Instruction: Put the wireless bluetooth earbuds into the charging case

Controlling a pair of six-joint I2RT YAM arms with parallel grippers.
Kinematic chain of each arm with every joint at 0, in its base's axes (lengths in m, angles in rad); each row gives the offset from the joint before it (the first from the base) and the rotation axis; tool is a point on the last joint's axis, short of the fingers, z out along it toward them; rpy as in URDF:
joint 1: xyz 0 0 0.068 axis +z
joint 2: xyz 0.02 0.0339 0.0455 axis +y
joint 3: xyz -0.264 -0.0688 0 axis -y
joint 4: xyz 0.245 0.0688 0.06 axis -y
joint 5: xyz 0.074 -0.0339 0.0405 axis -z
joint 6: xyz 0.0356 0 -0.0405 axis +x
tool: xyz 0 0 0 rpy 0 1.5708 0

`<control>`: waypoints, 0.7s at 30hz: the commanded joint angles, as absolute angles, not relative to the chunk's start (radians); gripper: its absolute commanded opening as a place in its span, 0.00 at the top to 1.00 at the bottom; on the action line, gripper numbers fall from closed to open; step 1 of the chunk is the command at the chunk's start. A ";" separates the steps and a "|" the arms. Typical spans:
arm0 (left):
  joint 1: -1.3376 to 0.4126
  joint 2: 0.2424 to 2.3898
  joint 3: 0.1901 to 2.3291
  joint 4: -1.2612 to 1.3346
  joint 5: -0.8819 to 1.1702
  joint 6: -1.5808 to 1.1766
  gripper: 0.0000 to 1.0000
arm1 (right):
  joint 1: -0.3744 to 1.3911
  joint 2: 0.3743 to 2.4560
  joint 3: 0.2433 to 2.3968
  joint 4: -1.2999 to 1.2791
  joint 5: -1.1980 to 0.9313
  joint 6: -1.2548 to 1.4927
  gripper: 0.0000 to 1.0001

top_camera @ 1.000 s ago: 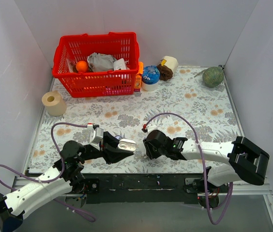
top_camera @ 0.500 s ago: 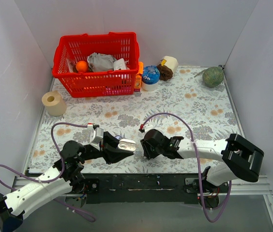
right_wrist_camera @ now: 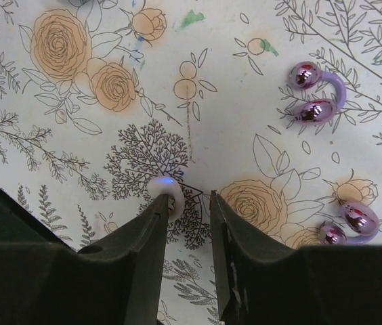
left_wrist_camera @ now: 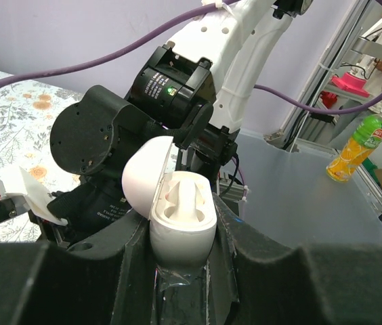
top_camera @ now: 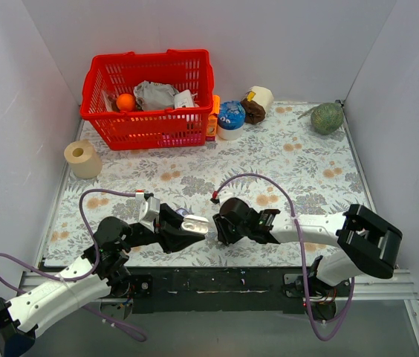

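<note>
A white earbud, at the tips of the slightly spread, empty right pincer (right_wrist_camera: 189, 203), is being targeted for pickup; the open charging case (left_wrist_camera: 177, 203) is being pinched by the left pincer (left_wrist_camera: 181, 240). A leftward shift is being called for.

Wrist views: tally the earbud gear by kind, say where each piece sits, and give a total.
Purple earbuds: 2, both lying loose on the floral cloth
Charging case: 1, lid open, clamped in the left end effector
White earbud: 1, at the right end effector's fingertips
Total: 4
</note>
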State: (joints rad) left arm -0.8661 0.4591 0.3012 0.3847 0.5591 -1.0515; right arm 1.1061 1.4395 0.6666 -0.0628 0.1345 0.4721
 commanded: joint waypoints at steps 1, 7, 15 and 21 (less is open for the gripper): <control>-0.867 0.446 0.293 0.390 0.561 -1.042 1.00 | 1.111 1.479 0.693 -0.040 0.081 0.477 0.62; -0.867 0.439 0.290 0.388 0.561 -1.046 1.00 | 1.112 1.488 0.690 -0.031 0.071 0.480 0.69; -0.867 0.439 0.287 0.388 0.560 -1.049 1.00 | 1.112 1.451 0.675 -0.029 0.090 0.483 0.99; -0.867 0.434 0.293 0.376 0.555 -1.045 1.00 | 1.112 1.211 0.724 -0.168 0.199 0.416 0.99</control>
State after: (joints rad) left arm -0.8661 0.4458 0.2996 0.3843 0.5598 -1.0523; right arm 1.1122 1.4113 0.6762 -0.0681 0.0994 0.4835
